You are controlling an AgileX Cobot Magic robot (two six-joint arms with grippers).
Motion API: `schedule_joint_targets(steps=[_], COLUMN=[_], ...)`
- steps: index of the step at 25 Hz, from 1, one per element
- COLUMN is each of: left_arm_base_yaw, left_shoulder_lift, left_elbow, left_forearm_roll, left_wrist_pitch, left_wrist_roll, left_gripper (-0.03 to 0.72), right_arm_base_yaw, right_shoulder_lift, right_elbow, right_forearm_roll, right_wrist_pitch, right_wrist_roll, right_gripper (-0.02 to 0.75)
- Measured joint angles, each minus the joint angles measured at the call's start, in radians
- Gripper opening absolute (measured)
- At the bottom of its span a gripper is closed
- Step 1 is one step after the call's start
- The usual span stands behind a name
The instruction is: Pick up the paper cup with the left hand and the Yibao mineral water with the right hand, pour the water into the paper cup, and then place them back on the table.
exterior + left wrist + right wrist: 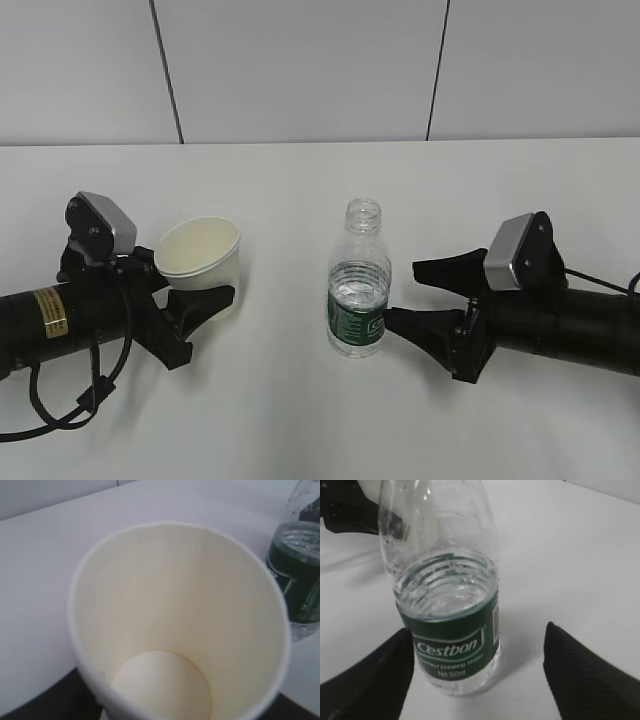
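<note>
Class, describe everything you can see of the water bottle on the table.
The small clear plastic bottle stands upright on the white table, capless, ribbed, with a dark green label reading "Cestbon". Water fills it to the label's top. The right black gripper is open just short of it, one finger close beside the label.

My left arm is a black cylinder with a yellow sticker on its side (dark print, too small to read) and a loose black cable looping beneath it. A grey-white block sits on top. My right arm is black too, carrying its own grey-white block and thin black cables. My right gripper's fingers are black, finely ribbed.
</note>
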Motion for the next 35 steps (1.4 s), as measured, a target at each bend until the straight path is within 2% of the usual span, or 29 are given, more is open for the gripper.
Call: schedule_joint_targets(steps=[12,22,35], left_arm_base_yaw=[0.000,0.000,0.000], left_shoulder_lift=[0.000,0.000,0.000], left_elbow=[0.000,0.000,0.000], left_forearm_roll=[-0.005,-0.010,-0.012], left_wrist_pitch=[0.000,0.000,0.000], left_wrist_roll=[0.000,0.000,0.000], left_gripper=[0.434,0.434,0.434], right_arm_base_yaw=[0.120,0.127,0.127], right_shoulder_lift=[0.008,0.115,0.158], right_elbow=[-0.065,-0.092,-0.150], right_forearm_roll=[0.042,0.113,0.122], right_wrist_pitch=[0.051,0.001,-0.003], right_wrist_roll=[0.002,0.005,0.005], right_gripper=[0.637,0.638,0.627])
